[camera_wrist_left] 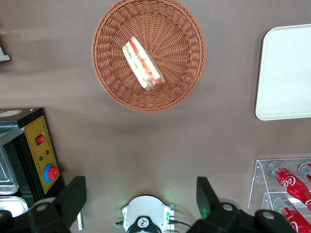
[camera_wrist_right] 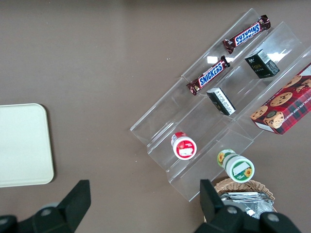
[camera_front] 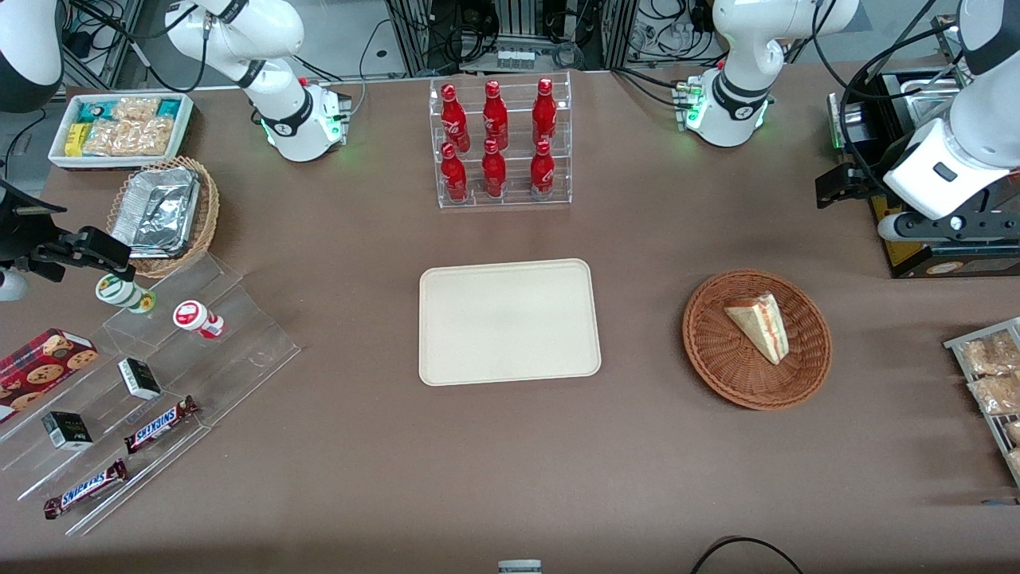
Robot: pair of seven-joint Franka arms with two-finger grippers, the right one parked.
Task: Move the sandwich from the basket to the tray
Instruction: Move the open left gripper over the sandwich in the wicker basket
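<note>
The sandwich (camera_front: 759,325) (camera_wrist_left: 143,65), a pale bread wedge with red and green filling, lies in the round reddish-brown wicker basket (camera_front: 717,351) (camera_wrist_left: 180,48). The cream tray (camera_front: 508,321) (camera_wrist_left: 286,73) sits flat at the table's middle, beside the basket, with nothing on it. My gripper (camera_front: 944,231) (camera_wrist_left: 141,194) hangs high above the table toward the working arm's end. It is farther from the front camera than the basket and well apart from it. Its fingers (camera_wrist_left: 73,196) stand wide open with nothing between them.
A black control box (camera_front: 916,255) (camera_wrist_left: 41,155) stands to one side of my gripper. A clear rack of red bottles (camera_front: 500,143) (camera_wrist_left: 286,187) is farther back than the tray. Bagged snacks on a wire rack (camera_front: 992,375) lie at the working arm's end. The arm's base (camera_wrist_left: 146,218) shows between the fingers.
</note>
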